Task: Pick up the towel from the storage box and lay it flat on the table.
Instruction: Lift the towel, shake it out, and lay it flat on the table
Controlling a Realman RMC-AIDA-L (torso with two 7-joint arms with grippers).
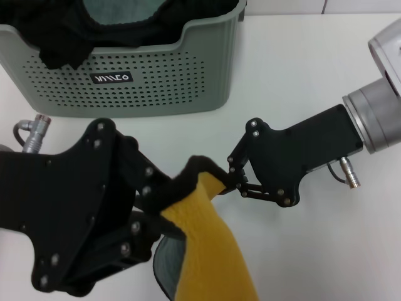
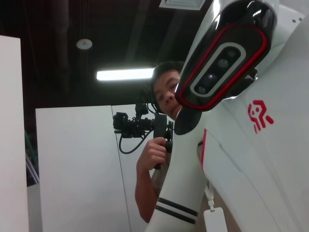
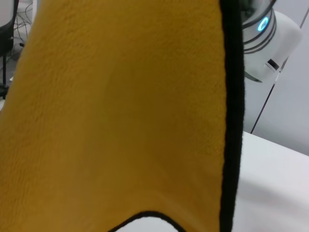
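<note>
Towel [image 1: 210, 251] is already out of the storage box [image 1: 144, 81] and hanging in the air in front of it, over the white bench [image 1: 301, 69], mustard face toward my head camera, with a bit of the teal face showing low down and the black trim running along the top edge. My 2 tools share that top edge: my left tool [image 1: 164, 204] is clamped on the trim at one end, and my right tool [image 1: 233, 183] has its fingertips pinched narrow on the trim at the other end, the 2 grips close together so the cloth droops in a fold below them. My right wrist camera sees almost nothing but yellow pile and a black border, with bench beyond. My left wrist camera points away from the work, at my own body and a person with a camera. A black cloth [image 1: 75, 31] remains in the box, draped over its rim. I judge the pick as done; what is left is to spread the edge wider, lower the towel onto the bench and release it flat.
</note>
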